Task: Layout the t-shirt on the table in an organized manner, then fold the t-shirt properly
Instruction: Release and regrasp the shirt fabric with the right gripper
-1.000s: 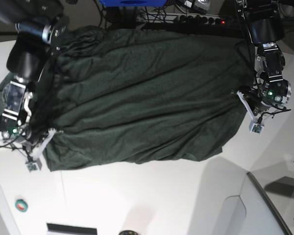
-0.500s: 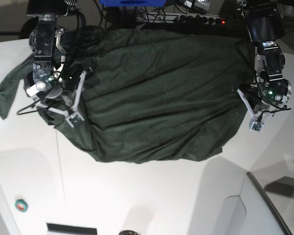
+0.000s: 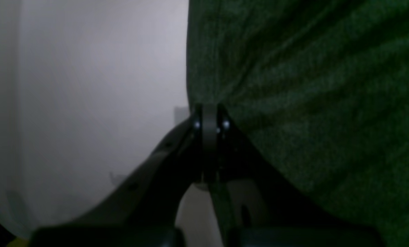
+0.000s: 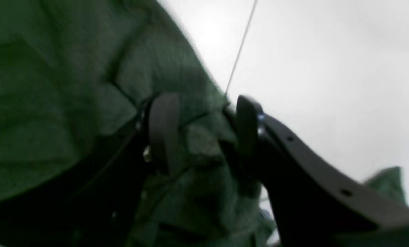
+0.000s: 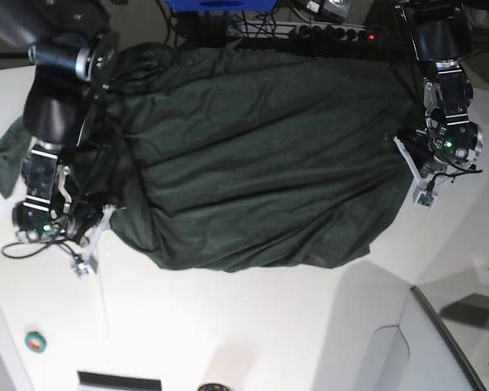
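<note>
**Still spreading the shirt, fold not yet begun**

Your t-shirt (image 5: 253, 155) lies across the far half of the bench (image 5: 253, 326), bunched into a rounded, wrinkled mass, not yet a flat outline. One sleeve pokes out past the shirt's edge on the base view's left.

Your left gripper (image 3: 209, 120) sits at the shirt's edge on the base view's right, jaws pressed fully together; the wrist view shows cloth gathering into the tips, so it appears pinched on the hem. Your right gripper (image 4: 201, 127) is at the opposite edge with its jaws parted about halfway; fabric lies between them, but nothing is clamped.

You are in the layout step. Judging from this, your next move calls for the right gripper to take a firm pinch of the loose edge, then draw it away from the left gripper's hold so the wrinkles pull flat.
</note>
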`<state>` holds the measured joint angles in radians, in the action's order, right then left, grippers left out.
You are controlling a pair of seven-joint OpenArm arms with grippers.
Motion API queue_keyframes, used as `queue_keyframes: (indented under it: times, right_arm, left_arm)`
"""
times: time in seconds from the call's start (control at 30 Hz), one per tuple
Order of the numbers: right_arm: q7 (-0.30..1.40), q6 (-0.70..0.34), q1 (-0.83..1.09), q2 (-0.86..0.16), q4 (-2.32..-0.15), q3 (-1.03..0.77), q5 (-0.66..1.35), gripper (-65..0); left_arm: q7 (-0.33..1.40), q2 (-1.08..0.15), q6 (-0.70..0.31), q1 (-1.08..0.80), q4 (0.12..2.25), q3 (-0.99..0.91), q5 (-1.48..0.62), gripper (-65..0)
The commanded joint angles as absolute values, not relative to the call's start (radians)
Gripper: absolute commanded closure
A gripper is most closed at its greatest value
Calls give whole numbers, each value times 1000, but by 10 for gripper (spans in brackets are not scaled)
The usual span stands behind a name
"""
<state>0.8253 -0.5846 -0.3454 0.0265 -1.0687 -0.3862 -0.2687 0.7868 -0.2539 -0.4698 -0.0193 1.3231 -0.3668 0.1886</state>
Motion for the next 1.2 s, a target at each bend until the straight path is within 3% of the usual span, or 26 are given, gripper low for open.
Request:
queue_keyframes:
  times: [0.0, 0.17, 0.23, 0.3, 0.37, 0.57, 0.7, 0.9, 1.1, 1.17]
  right_arm:
    - [789, -584, -384, 18, -1036, -386, -260, -249]
    - [688, -581, -389, 5, -920, -386, -260, -234]
    - [685, -581, -387, 5, -920, -386, -260, -146]
    - [685, -581, -387, 5, -921, -384, -260, 0]
    - [685, -581, -387, 5, -944, -386, -260, -26]
    - [739, -584, -338, 13, -1234, -361, -260, -6]
    - [868, -587, -280, 13, -1440, -228, -257, -6]
    - [892, -587, -111, 48, -1709, 56, -257, -8]
    - [891, -587, -51, 61, -1742, 314, -257, -17]
    - [914, -587, -42, 61, -1710, 377, -257, -53]
  left_arm:
    - [776, -272, -463, -10, 1340, -377, 191, 0]
    - [776, -272, -463, -27, 1340, -380, 191, 0]
    - [776, -272, -463, -28, 1340, -377, 191, 0]
    - [776, -272, -463, -28, 1340, -374, 191, 0]
    - [776, -272, -463, -28, 1340, -372, 191, 0]
    - [776, -272, -463, -28, 1340, -372, 193, 0]
    - [776, -272, -463, -25, 1340, -372, 193, 0]
    - [776, -272, -463, -15, 1340, -372, 193, 0]
    - [776, -272, -463, -15, 1340, -372, 197, 0]
    - [776, -274, -463, -16, 1340, -372, 197, 0]
